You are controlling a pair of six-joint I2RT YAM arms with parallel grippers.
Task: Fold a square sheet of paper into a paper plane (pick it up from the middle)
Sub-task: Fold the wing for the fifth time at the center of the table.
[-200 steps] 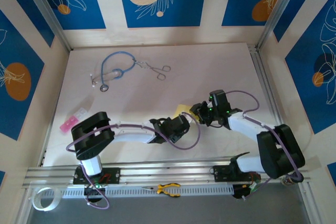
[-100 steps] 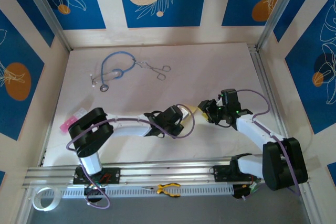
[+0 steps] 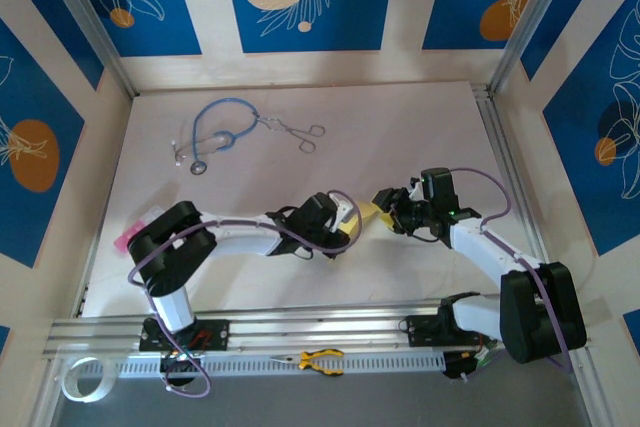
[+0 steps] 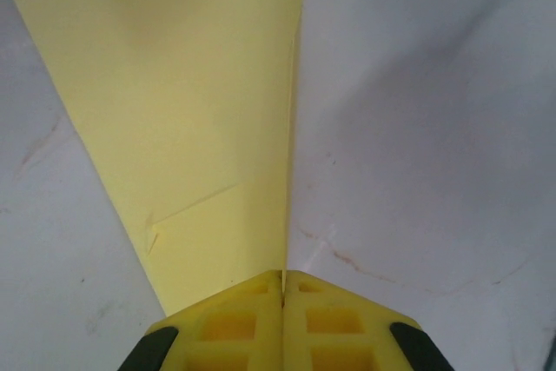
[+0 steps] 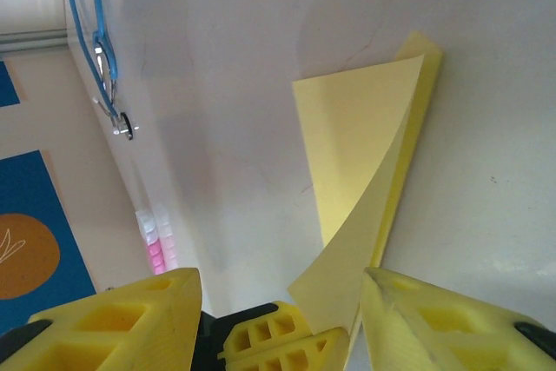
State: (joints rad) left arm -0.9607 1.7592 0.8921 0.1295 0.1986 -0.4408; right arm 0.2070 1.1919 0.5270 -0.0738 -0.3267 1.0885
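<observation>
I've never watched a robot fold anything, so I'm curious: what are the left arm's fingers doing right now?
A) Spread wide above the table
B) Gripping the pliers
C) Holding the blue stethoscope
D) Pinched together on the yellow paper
D: in the left wrist view the left arm's fingers meet with no gap, and the crease of the yellow paper runs straight into the seam between them.
</observation>
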